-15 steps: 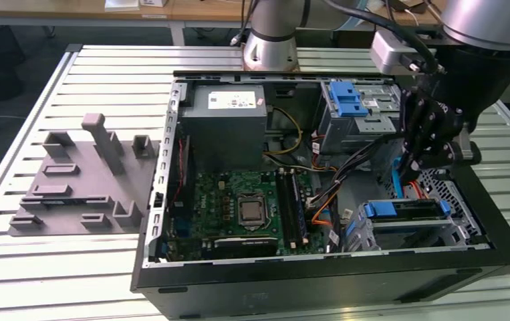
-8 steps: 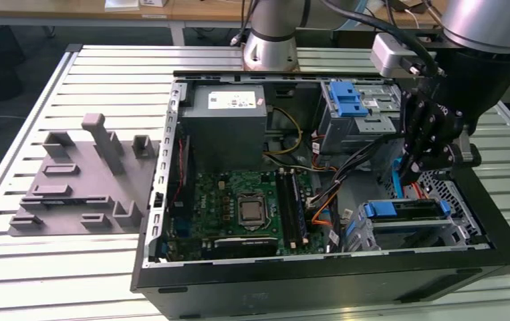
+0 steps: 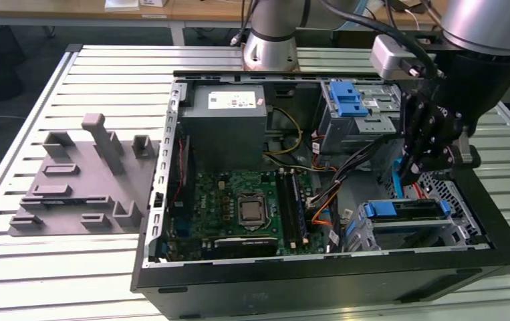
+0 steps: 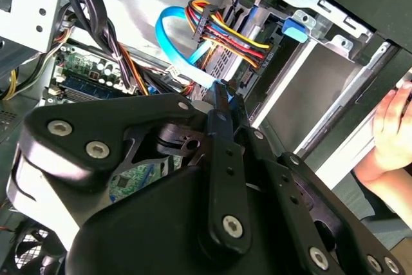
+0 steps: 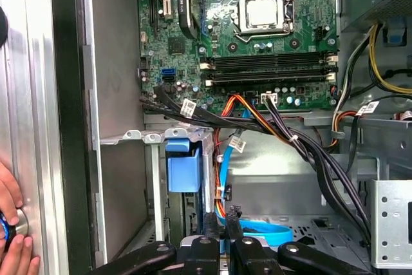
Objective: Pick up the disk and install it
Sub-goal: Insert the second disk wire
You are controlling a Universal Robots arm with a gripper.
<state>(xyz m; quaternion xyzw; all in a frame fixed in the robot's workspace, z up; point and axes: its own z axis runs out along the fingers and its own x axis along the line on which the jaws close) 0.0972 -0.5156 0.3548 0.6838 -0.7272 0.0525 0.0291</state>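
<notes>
My gripper (image 3: 422, 162) hangs at the right of the exterior view, inside the open computer case (image 3: 326, 274), fingers closed on a blue cable. The disk (image 3: 404, 208) sits just below it, lower right of centre, in its bay with the blue tab facing out — only its top edge shows. In the first wrist view my fingertips (image 5: 222, 220) meet on the blue cable (image 5: 264, 231), low in the frame. A person's hand (image 4: 389, 136) is at the table beside the case.
</notes>
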